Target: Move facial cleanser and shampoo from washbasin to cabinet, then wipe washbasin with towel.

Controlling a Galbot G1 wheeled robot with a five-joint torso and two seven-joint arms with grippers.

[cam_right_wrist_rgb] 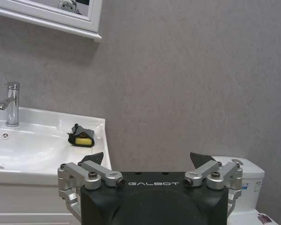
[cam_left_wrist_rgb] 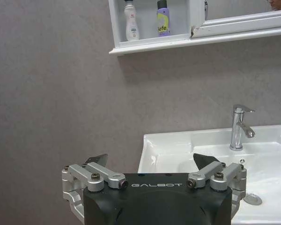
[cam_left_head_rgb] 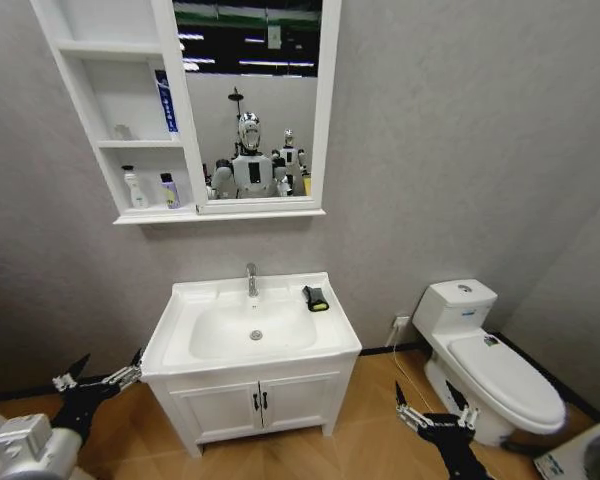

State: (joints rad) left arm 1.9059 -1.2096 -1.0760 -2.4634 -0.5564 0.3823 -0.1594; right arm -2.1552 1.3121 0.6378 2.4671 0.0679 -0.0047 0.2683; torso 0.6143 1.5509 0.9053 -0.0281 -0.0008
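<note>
1. The washbasin [cam_left_head_rgb: 325, 340] sits on a white two-door vanity cupboard [cam_left_head_rgb: 260, 405] against the grey wall; its chrome tap [cam_left_head_rgb: 251, 280] stands at the back, behind the bowl; the drain shows in the bowl's middle.
2. The towel [cam_left_head_rgb: 316, 298], black with a yellow patch, lies on the basin's flat rim at the back right corner, to the right of the tap and apart from it; the right wrist view shows it [cam_right_wrist_rgb: 81, 137] near the basin's edge.
3. The cabinet [cam_left_head_rgb: 325, 120] hangs on the wall above the basin; on its lowest open shelf stand a white bottle [cam_left_head_rgb: 135, 188] and a purple-and-yellow bottle [cam_left_head_rgb: 169, 190], side by side and upright; a blue tube [cam_left_head_rgb: 166, 102] leans on the shelf above, by the mirror frame.
4. The left gripper [cam_left_head_rgb: 98, 372] hangs low, left of the basin and beside the cupboard, jaws spread wide and holding nothing.
5. The right gripper [cam_left_head_rgb: 432, 405] hangs low between the cupboard and the white toilet [cam_left_head_rgb: 490, 365], jaws likewise released and empty.
</note>
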